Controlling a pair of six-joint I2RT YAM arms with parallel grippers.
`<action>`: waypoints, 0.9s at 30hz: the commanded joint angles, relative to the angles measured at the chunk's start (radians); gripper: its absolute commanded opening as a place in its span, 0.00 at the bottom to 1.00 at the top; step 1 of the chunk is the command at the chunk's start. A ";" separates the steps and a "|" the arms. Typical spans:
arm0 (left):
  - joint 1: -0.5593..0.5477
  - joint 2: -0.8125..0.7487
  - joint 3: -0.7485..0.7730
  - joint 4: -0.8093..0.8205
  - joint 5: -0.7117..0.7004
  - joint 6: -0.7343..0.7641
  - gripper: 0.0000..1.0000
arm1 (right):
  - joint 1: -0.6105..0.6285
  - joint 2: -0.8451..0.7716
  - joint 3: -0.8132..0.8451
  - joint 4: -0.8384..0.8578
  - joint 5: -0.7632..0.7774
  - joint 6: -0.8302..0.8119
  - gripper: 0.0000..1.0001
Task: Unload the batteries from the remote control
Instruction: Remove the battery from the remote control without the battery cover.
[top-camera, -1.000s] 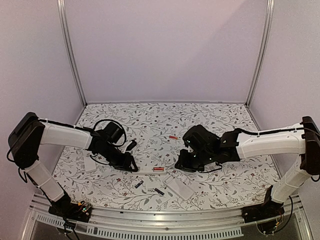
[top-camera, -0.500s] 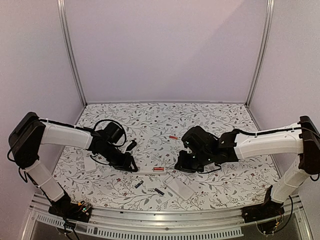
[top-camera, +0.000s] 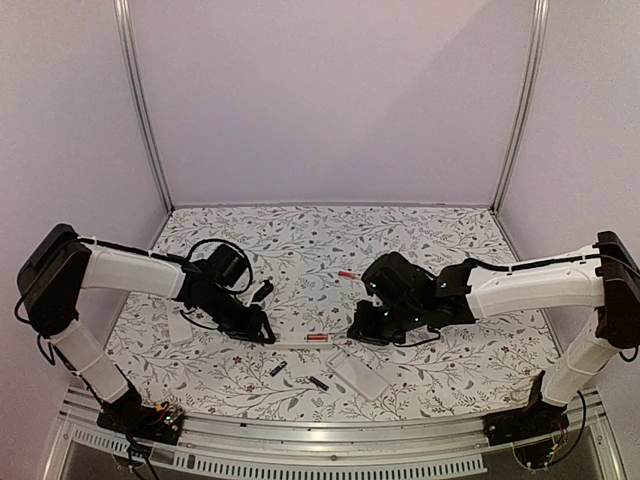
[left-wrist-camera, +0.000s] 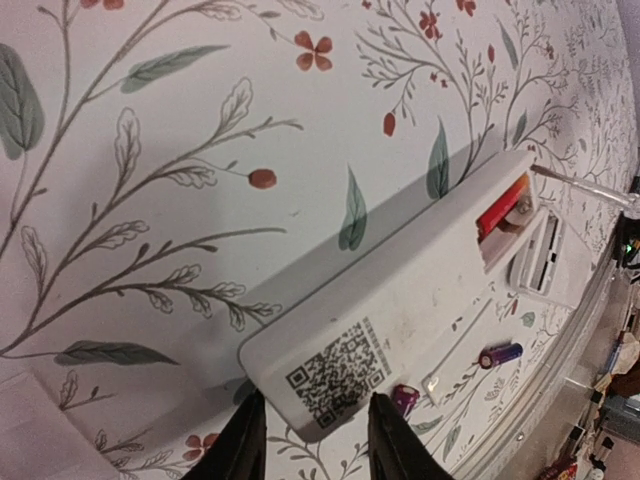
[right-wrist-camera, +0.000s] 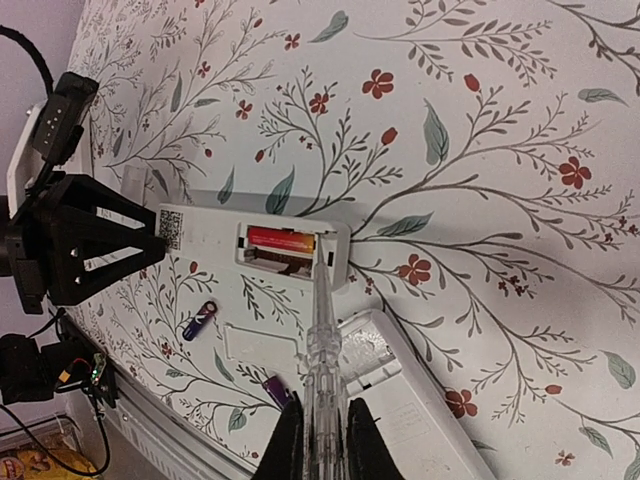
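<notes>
A white remote (top-camera: 300, 341) lies back up, its battery bay open with a red battery (top-camera: 317, 339) inside. My left gripper (top-camera: 265, 335) is closing on the remote's QR-code end (left-wrist-camera: 340, 375), one finger (left-wrist-camera: 248, 440) on each side. My right gripper (top-camera: 362, 332) is shut on a clear stick-like tool (right-wrist-camera: 320, 350). The tool's tip rests in the bay at the right end of the red battery (right-wrist-camera: 280, 238). Two loose purple-black batteries (right-wrist-camera: 200, 320) (right-wrist-camera: 277, 390) lie in front of the remote. Another red battery (top-camera: 346, 273) lies farther back.
A second white remote (top-camera: 360, 375) lies near the front edge, just under the tool. A flat white battery cover (right-wrist-camera: 260, 350) lies between the loose batteries. A white piece (top-camera: 180, 328) lies near the left arm.
My right gripper has barely moved with the tool. The left gripper and the remote have stayed put.
</notes>
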 joint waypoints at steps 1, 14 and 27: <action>0.000 0.018 0.015 0.014 0.007 0.012 0.34 | 0.002 0.022 0.017 0.002 -0.005 -0.008 0.00; 0.000 0.026 0.018 0.017 0.014 0.011 0.33 | 0.002 0.016 0.023 -0.013 -0.058 0.012 0.00; 0.000 0.023 0.016 0.017 0.014 0.011 0.33 | 0.002 -0.010 0.011 0.041 -0.082 0.051 0.00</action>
